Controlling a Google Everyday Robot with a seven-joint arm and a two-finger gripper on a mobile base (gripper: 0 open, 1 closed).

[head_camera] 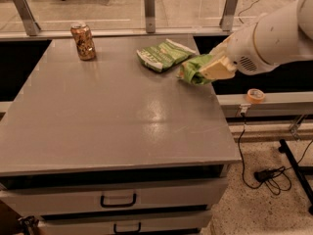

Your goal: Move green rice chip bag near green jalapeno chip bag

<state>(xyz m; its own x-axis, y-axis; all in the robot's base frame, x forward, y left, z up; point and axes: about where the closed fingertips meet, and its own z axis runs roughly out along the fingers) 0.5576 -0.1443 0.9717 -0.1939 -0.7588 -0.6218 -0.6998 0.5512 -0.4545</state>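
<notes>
**While Bag Is in the Gripper's Hold, Release Not Yet Made**

Although the green rice chip bag (189, 74) is already close to its destination, the task cannot be recorded as complete. The bag is held in the gripper (209, 70), whose cream-coloured fingers (220, 68) are clamped on the bag's right side and cover part of it. The white arm (274, 35) enters from 3 o'clock and reaches over the right edge of the grey table (122, 126).

Position of task items: the green jalapeno chip bag (164, 55) lies flat on the table top toward 1 o'clock. The rice chip bag is just beside it, at about 4 o'clock from it, near the table's right edge. The two bags appear very close or touching at their nearest corners; which of the two cannot be told. Whether the held bag rests on the surface or hangs slightly above it also cannot be told.

Other items noted: a brown soda can (83, 41) stands upright at 10 o'clock on the table, well apart from both bags. A tape roll (256, 95) rests on a ledge at 4 o'clock from the gripper.

Assessment: transport appears essentially done. Outstanding, in the inspector's judgement, are setting the bag down if it is not down already, opening the fingers and clearing the arm without dragging either bag.
</notes>
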